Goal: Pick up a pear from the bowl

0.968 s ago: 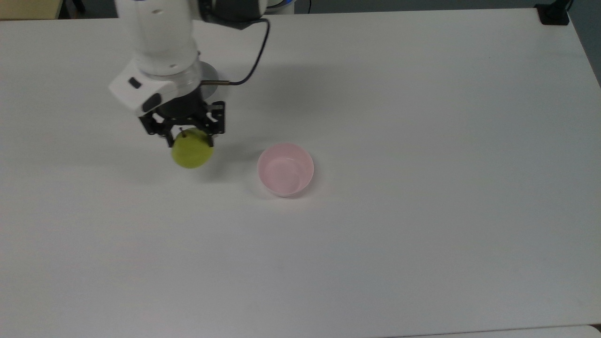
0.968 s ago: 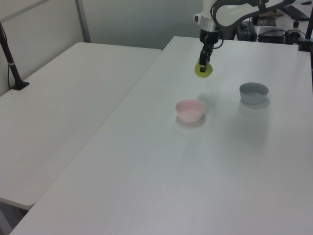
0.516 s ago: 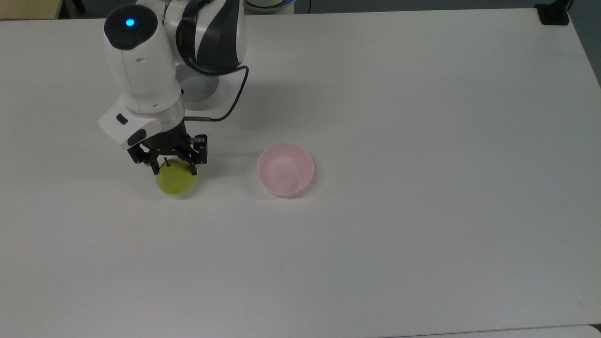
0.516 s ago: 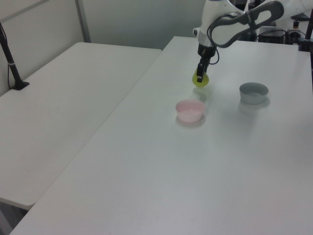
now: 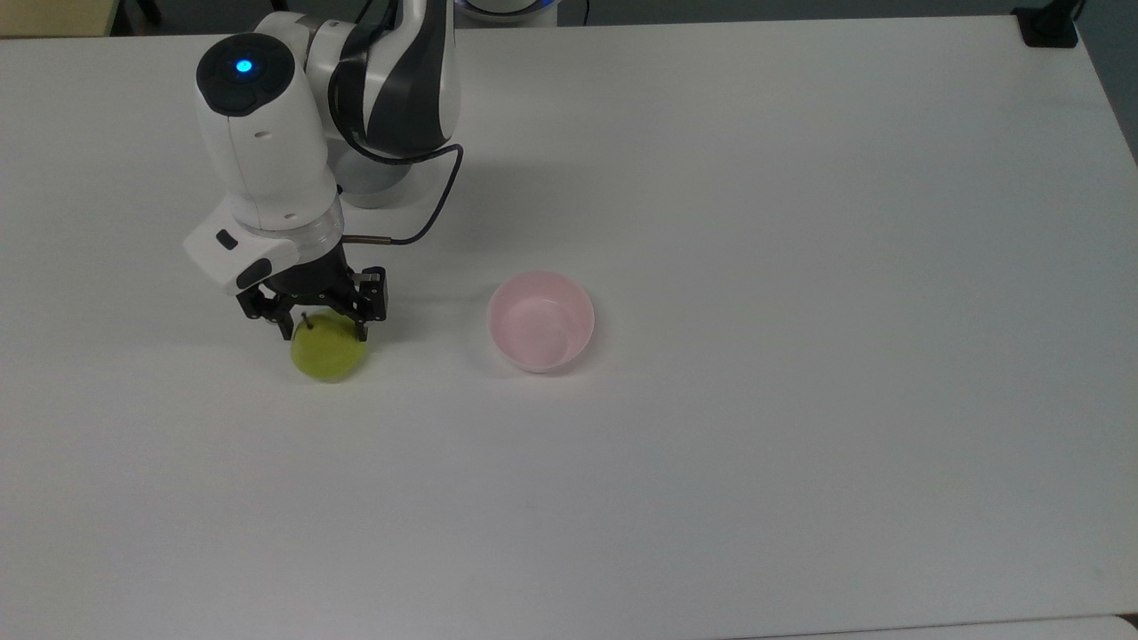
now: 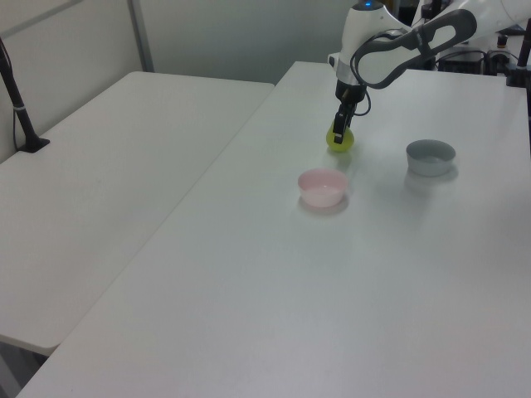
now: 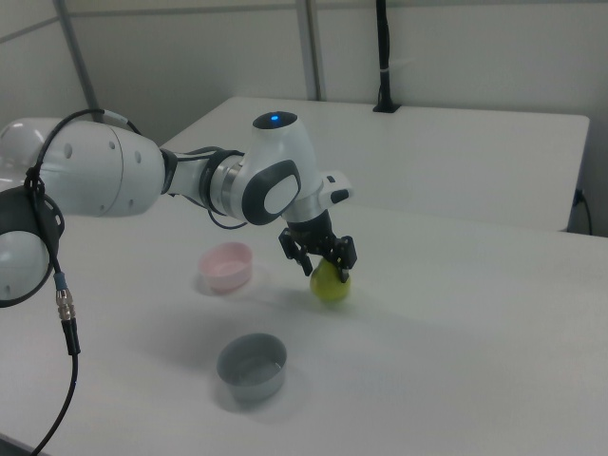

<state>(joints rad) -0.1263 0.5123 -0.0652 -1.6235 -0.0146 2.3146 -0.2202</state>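
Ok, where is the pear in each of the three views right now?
Top view: the pear sits left of centre, under the claw.
Left view: upper middle, beyond the pink bowl.
Right view: centre, to the right view's right of the pink bowl.
Shared landmark: the pink bowl, empty, on the white table.

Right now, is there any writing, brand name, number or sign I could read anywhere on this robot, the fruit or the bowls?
None: no readable text shows in any view.
The arm: plain white and black, with a blue light on top, no lettering.
The gripper, the pear, the pink bowl, the grey bowl and the table: unmarked.
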